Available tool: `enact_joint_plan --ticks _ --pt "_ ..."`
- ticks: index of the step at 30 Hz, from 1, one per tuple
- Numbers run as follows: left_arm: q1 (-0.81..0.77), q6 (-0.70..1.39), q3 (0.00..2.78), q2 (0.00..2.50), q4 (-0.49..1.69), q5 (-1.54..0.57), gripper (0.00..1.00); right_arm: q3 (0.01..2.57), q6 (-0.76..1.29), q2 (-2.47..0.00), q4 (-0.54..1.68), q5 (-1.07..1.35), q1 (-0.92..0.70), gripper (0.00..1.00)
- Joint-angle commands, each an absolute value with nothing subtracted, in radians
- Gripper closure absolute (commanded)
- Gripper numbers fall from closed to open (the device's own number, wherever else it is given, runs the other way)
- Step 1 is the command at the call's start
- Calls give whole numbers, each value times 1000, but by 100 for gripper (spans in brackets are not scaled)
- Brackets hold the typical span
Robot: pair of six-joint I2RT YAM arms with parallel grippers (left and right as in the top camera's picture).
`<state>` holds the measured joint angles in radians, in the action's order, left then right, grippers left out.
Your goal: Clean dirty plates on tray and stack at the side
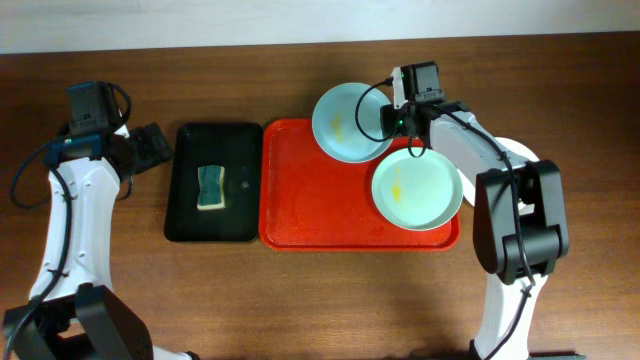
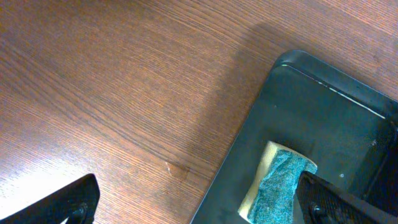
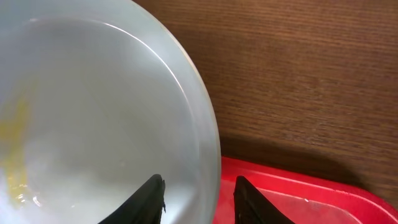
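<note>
The red tray (image 1: 310, 200) (image 3: 292, 193) carries two dirty plates. A pale blue plate (image 1: 345, 122) (image 3: 93, 112) with a yellow smear overhangs the tray's far edge. A pale green plate (image 1: 415, 188), also smeared yellow, lies at the tray's right end. My right gripper (image 1: 390, 122) (image 3: 199, 182) straddles the blue plate's right rim, one finger inside the plate and one outside over the tray, closing on that rim. My left gripper (image 1: 155, 145) (image 2: 199, 186) stands wide open above the table, at the black tray's far left corner, holding nothing.
A black tray (image 1: 190, 150) (image 2: 323, 112) lies left of the red tray and holds a blue-green and yellow sponge (image 1: 211, 187) (image 2: 277, 186). Bare wooden table surrounds both trays.
</note>
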<state>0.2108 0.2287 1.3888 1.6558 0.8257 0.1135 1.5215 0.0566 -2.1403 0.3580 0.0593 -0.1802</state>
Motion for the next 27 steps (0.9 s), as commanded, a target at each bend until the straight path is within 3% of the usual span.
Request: enact_joint_plan --ticks 1,3,6,9,16,27 --pt "212 239 1396 1655 824 125 1 1527 64 -2176 339 40 -182 65" --pt "212 239 1396 1655 825 125 1 1527 64 -2178 328 40 -182 75" --pt "212 239 1396 1655 824 125 1 1527 64 -2178 319 40 -182 77" --pt "212 239 1396 1655 824 125 1 1527 64 -2178 317 43 -182 96" --pt "212 239 1396 1655 824 125 1 1544 121 -2117 333 224 -183 96" --pt "212 239 1396 1655 824 125 1 1544 167 -2021 745 546 -189 96"
